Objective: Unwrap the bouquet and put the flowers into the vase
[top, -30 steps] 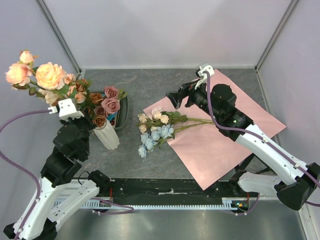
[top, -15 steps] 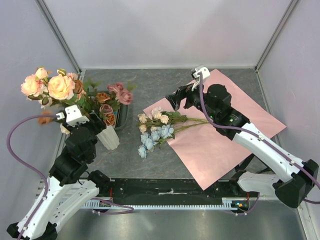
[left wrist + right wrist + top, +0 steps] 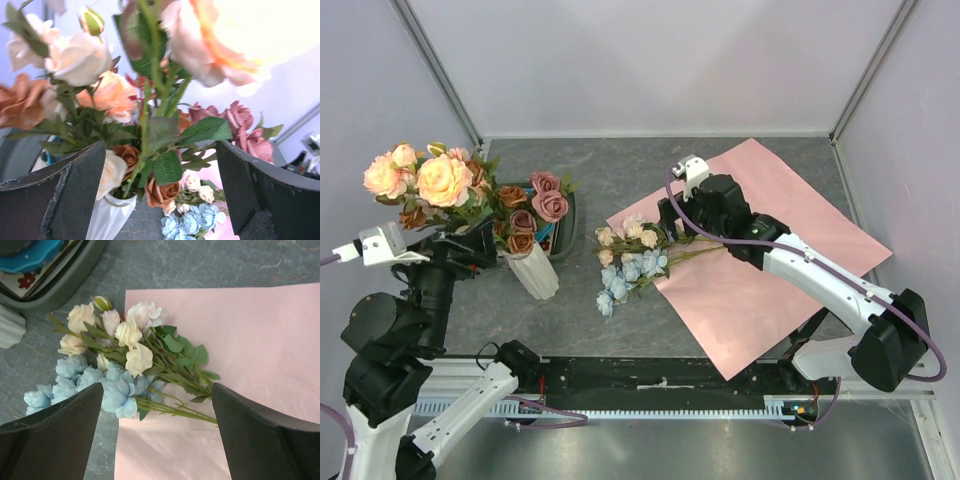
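— So, from overhead, where do things stand?
— Peach roses point(image 3: 430, 180) and mauve roses point(image 3: 546, 205) stand in the white ribbed vase point(image 3: 536, 272), just beside the dark green tray point(image 3: 567, 228). The left gripper point(image 3: 482, 246) sits by their stems, but that view doesn't settle its jaws. The cream and blue flowers point(image 3: 625, 260) lie half on the pink paper sheet point(image 3: 770, 260), heads out on the table, with the right gripper point(image 3: 670, 215) over their stems.
— And the left wrist view?
— Its fingers are wide apart either side of the green stems point(image 3: 144, 130), clamping nothing. The vase mouth shows below, so that bunch looks to be in place.
— Right wrist?
— Its jaws are spread fully too and empty, hovering over the leafy stems. The cream and blue heads fan out to the left, and a corner of the vase shows at the left edge.
— So which step is it?
— I'd judge it's fetching the last bunch. The right gripper needs to drop onto the gathered stems, not the blooms, and close on all of them together. Then it should lift clear of the paper and carry them across. The vase is crowded already, so threading them in may jostle what's there
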Available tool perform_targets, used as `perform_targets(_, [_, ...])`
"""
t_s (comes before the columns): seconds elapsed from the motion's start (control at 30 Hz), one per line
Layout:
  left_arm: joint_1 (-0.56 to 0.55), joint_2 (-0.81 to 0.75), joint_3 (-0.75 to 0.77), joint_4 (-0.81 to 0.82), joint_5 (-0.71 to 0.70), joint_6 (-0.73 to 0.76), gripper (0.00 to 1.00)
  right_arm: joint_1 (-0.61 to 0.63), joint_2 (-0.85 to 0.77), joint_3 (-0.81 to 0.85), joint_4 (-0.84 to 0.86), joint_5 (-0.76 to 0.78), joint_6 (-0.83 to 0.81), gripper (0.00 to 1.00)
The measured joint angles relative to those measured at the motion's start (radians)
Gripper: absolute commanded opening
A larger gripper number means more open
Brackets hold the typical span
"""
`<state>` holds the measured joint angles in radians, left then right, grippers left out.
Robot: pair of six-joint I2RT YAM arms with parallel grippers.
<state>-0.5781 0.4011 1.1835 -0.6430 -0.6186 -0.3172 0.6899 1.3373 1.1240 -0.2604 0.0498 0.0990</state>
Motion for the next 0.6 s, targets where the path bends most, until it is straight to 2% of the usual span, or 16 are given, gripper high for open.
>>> perform_targets(0.2, [0.0, 0.076, 0.119, -0.027, 0.186, 0.027, 0.95, 0.0, 0.001, -0.023, -0.035, 0.025, -0.031, 0.95])
perform_targets(0.33, [0.0, 0.179, 0.274, -0.041, 0.386, 0.05, 0.95, 0.0, 0.018, -0.023, -0.08, 0.108, -0.108, 0.85])
perform_targets(0.37, [0.0, 0.208, 0.316, -0.035, 0.443, 0.051, 0.95, 0.0, 0.029, -0.023, -0.09, 0.126, -0.131, 0.75])
perform_targets(0.43, [0.0, 0.254, 0.373, -0.018, 0.549, 0.052, 0.95, 0.0, 0.053, -0.026, -0.11, 0.164, -0.171, 0.63])
perform_targets(0.47, [0.0, 0.276, 0.392, -0.001, 0.617, 0.051, 0.95, 0.0, 0.069, -0.029, -0.122, 0.182, -0.188, 0.54])
perform_targets(0.5, [0.0, 0.298, 0.401, 0.02, 0.686, 0.051, 0.93, -0.001, 0.086, -0.035, -0.129, 0.199, -0.207, 0.51])
perform_targets(0.53, [0.0, 0.324, 0.401, 0.047, 0.771, 0.05, 0.92, -0.003, 0.106, -0.046, -0.131, 0.216, -0.224, 0.43])
perform_targets(0.6, [0.0, 0.379, 0.394, 0.084, 0.901, 0.04, 0.9, -0.016, 0.14, -0.074, -0.118, 0.225, -0.256, 0.37])
